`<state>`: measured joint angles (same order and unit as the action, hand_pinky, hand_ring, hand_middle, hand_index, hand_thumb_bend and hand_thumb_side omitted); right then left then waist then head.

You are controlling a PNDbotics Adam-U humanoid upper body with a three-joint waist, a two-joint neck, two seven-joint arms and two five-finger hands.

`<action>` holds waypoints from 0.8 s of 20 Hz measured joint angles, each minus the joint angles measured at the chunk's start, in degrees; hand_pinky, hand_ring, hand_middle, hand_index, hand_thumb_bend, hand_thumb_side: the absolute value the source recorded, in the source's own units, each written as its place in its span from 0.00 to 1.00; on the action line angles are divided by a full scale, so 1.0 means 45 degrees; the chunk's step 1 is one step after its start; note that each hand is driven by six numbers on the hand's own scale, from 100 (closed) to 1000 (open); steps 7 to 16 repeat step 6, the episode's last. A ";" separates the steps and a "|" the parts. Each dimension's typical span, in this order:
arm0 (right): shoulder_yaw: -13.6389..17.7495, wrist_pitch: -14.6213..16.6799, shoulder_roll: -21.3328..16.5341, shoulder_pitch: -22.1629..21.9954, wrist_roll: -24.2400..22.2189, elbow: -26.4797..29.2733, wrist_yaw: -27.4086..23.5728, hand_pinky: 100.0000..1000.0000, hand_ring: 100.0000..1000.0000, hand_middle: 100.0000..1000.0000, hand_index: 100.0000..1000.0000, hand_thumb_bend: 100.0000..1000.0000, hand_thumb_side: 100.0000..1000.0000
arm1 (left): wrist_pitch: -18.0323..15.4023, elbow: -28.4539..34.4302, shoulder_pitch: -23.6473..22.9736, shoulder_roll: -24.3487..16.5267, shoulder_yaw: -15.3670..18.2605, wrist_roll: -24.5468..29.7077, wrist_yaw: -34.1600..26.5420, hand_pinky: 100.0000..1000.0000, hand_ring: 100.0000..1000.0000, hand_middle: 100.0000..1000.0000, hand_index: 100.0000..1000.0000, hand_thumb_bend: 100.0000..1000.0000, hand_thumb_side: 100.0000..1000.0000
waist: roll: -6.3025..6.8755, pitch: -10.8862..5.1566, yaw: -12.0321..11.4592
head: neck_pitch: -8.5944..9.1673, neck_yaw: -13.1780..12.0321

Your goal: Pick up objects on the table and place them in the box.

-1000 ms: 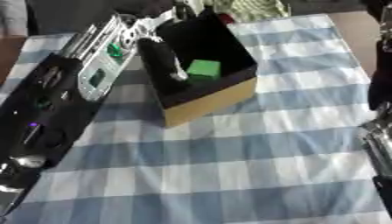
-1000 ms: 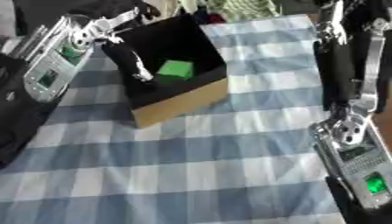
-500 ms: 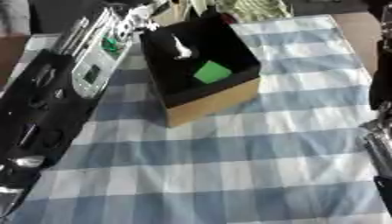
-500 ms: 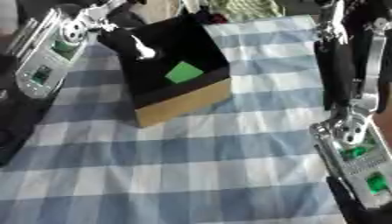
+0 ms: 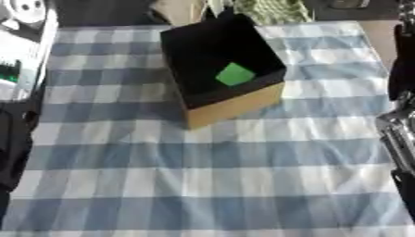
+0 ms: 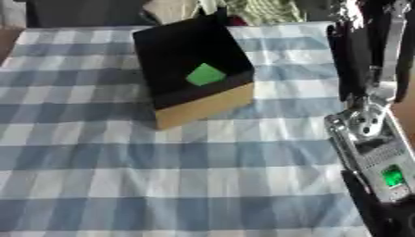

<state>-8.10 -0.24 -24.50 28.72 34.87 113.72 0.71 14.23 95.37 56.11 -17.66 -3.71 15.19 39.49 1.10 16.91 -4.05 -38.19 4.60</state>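
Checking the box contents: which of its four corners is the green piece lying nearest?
The green piece lies nearest the right-hand corner of the box, where the tan front wall ends. The other three corners show only black interior.

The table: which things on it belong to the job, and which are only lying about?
Belonging to the job:
- box, open
- green object, inside the box

Only lying about:
- checked cloth
- green-and-white patterned thing behind the box
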 measured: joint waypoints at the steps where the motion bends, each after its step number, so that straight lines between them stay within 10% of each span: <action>1: 0.0000 -0.0033 -0.0011 0.0040 -0.0033 0.0000 0.0007 0.84 0.77 0.65 0.78 0.00 0.54 | -0.0016 0.0305 -0.0308 0.0009 0.0149 -0.0192 -0.0201 0.89 0.79 0.69 0.95 0.17 0.47 | -0.0031 -0.0003 -0.0023 | -0.0022 0.0064; 16: 0.0026 -0.0245 -0.0127 0.0223 -0.0193 0.0000 0.0254 0.85 0.79 0.69 0.79 0.00 0.52 | -0.0063 0.1868 -0.1853 0.0364 0.0636 -0.1155 -0.1157 0.87 0.79 0.69 0.97 0.18 0.52 | -0.0128 -0.0085 -0.0133 | -0.0117 0.0302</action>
